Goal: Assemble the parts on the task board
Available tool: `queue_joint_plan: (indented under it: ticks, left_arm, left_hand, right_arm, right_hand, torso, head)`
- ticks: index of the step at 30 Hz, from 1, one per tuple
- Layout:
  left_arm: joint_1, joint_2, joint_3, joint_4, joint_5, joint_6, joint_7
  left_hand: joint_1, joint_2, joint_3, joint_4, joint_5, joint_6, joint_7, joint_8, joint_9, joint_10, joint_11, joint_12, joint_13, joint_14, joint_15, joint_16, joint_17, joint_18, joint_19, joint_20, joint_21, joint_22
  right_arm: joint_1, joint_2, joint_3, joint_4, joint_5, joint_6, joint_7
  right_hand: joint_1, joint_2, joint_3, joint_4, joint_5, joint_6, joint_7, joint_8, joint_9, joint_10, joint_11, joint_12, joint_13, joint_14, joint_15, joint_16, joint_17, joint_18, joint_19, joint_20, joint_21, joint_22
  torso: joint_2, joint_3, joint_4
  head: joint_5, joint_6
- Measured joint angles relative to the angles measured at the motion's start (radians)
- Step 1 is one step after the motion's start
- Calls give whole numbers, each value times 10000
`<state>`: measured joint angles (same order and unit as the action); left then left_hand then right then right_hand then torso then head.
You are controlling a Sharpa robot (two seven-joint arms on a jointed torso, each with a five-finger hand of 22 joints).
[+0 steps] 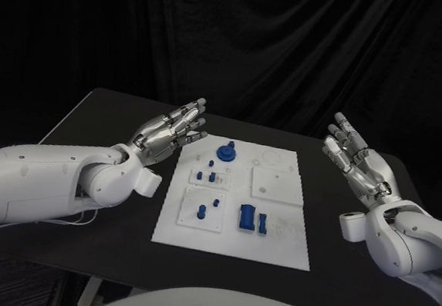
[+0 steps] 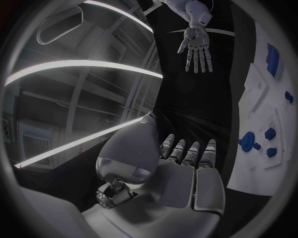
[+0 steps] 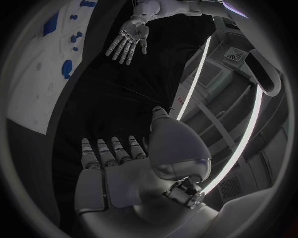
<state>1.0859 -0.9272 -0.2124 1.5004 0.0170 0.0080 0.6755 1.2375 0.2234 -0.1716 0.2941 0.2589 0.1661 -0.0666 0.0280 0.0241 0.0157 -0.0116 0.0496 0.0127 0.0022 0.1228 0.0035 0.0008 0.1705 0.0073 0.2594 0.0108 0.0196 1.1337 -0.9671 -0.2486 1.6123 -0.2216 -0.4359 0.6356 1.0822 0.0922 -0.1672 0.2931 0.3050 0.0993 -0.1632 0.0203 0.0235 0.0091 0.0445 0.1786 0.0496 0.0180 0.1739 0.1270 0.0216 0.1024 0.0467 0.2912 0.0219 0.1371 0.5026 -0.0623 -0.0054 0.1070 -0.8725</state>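
either side of the task board (image 1: 232, 244) we hold our left hand (image 1: 170, 134) and right hand (image 1: 356, 164) spread and empty, so we should reach slowly for one blue part (image 1: 247, 217).

The robot's two white arms reach forward from either side, each raised with its silver hand held flat and empty. The left hand (image 1: 170, 135) shows straightened fingers (image 1: 192, 114) set slightly apart, palm turned inward toward its partner. The right hand (image 1: 359, 166) mirrors that pose, its fingers (image 1: 342, 132) likewise extended and parted, palm facing the left hand. The two hands are well apart, holding nothing.
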Motion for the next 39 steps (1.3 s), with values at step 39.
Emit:
queue_joint_plan:
  ticks: [39]
  left_arm:
    - [-328,1399,2019,614,-89,-6191,-1243]
  left_hand:
    - [-9209,-1979,1568,-2505,-2473,-1589,666,-232,-231,-137,32,-438,-117,-18,-1159,0,9,-1416,-82,-2401,-76,-185]
  right_arm:
    - [-817,1877,2474,-422,2078,-2964,-930]
  right_hand:
    - [-10759,-933,1662,-2892,-3016,-1003,1590,-167,-223,-91,-410,-1751,-485,-180,-1687,-1233,-206,-952,-463,-2861,-183,-1119]
  torso:
    - [384,597,49]
  head:
    - [-1063,2696]
